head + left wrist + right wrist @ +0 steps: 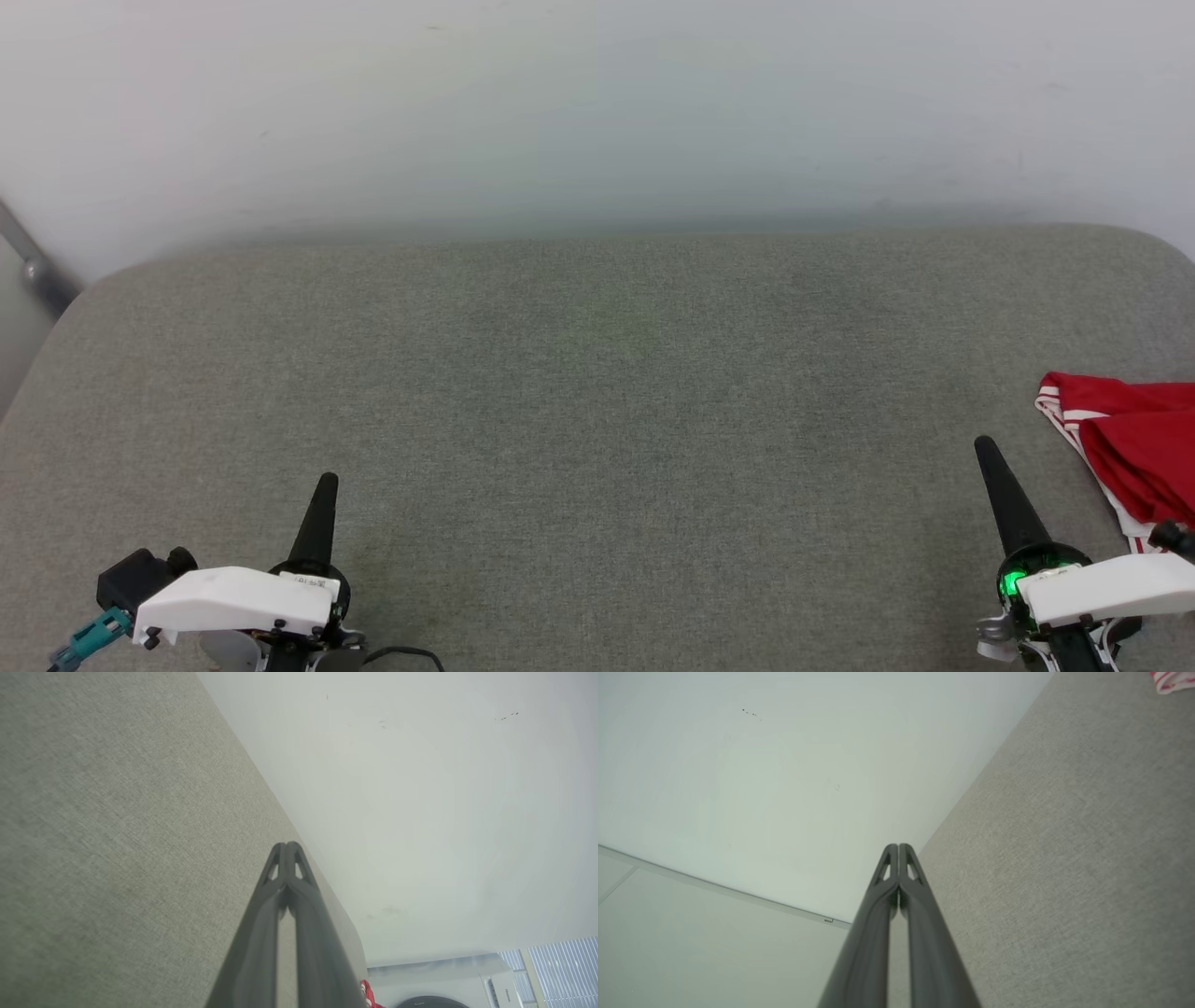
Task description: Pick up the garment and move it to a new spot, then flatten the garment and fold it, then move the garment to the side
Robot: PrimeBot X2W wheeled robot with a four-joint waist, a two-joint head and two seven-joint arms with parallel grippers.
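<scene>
The garment (1134, 439) is lying bunched at the far right edge of the grey fabric surface (597, 401). It is showing red cloth with a red-and-white striped border, and part of it is running out of the head view. It is resting just beside my right claw (986, 453), on its right side, and it is not touching the fingers. My right claw is holding its two dark fingers pressed together with nothing between them, and it is pointing toward the pale wall (597, 112). My left claw (326, 485) is standing well apart from the garment, at the lower left over the same surface. Its fingers are also pressed together and are pinching nothing. In the left wrist view a small red corner is showing near a white appliance (434, 984).
</scene>
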